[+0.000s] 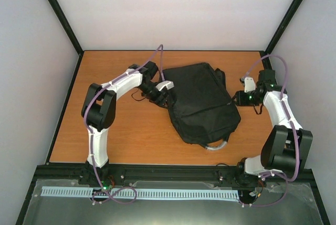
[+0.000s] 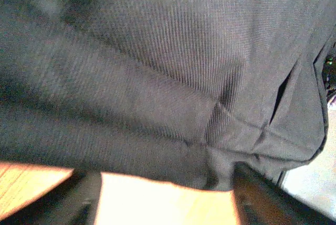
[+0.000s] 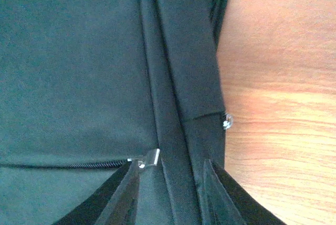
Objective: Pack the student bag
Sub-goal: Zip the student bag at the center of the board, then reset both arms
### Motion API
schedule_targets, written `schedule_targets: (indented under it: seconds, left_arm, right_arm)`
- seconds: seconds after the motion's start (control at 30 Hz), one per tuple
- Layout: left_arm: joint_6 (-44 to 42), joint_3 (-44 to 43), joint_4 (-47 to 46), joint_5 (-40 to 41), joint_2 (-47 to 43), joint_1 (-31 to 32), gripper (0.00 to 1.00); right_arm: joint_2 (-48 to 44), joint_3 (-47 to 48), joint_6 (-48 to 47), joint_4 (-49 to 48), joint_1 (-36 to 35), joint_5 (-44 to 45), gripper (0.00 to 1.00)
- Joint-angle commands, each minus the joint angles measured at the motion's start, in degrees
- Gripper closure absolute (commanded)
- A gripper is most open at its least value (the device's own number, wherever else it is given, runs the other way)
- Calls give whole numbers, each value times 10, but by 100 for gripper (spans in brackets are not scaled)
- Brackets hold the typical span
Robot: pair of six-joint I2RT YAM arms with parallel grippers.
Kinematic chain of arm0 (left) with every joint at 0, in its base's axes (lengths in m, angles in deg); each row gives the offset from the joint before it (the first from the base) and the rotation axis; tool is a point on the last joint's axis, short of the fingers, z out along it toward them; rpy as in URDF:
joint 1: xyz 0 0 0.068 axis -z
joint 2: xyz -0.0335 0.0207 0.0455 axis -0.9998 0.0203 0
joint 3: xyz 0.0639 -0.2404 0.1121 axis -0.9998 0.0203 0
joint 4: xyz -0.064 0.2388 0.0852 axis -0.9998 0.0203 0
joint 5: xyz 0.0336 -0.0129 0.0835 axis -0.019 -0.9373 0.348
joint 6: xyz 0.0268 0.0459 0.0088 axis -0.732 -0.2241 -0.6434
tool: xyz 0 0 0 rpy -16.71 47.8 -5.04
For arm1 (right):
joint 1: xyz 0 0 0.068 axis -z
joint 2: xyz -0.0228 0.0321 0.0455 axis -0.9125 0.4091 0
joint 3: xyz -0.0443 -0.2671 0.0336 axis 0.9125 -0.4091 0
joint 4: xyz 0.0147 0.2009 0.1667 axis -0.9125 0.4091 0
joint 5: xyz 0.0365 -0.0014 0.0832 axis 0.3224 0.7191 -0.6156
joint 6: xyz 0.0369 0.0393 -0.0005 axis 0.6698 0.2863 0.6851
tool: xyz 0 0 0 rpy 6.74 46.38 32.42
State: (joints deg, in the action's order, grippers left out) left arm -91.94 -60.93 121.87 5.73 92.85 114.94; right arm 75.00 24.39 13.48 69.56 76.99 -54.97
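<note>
black backpack (image 1: 202, 102) flat on tabletop (image 1: 131, 136), looks zipped; right fingers (image 3: 170, 183) part-open at zipper pull (image 3: 149, 159), gripping nothing; left fingers (image 2: 157, 199) at bag's 9 o'clock edge, grip unclear; stage ambiguous.

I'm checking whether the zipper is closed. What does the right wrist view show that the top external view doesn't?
Only the right wrist view clearly shows the zipper with its silver pull lying just ahead of the right gripper, and a strap running beside it. Only the top external view shows both arms, the left gripper at the opposite edge, and the grey handle. Both show the black bag on the wooden table.
</note>
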Motion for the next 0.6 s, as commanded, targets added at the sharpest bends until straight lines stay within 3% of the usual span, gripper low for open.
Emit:
schedule_targets:
  seconds: [0.0, 0.13, 0.27, 0.3, 0.37, 0.57]
  left_arm:
    - [-31, -2, 40, 36, -57, -13, 1]
    - [-5, 29, 31, 65, -107, -33, 0]
    - [25, 58, -2, 123, -162, -74, 0]
    - [33, 65, -14, 140, -177, -86, 0]
    - [59, 75, -46, 179, -202, -109, 0]
    - [177, 78, -144, 264, -253, -188, 0]
  right_arm:
    - [-34, 51, -27, 21, 7, 9, 60]
    - [-34, 90, -28, 10, 8, -49, 52]
    - [-13, 147, -17, -14, 7, -59, 35]
    - [-7, 161, -15, -19, 7, -54, 27]
    - [2, 186, -16, -27, 5, -45, 2]
    - [-5, 224, -55, -23, -41, -26, 0]
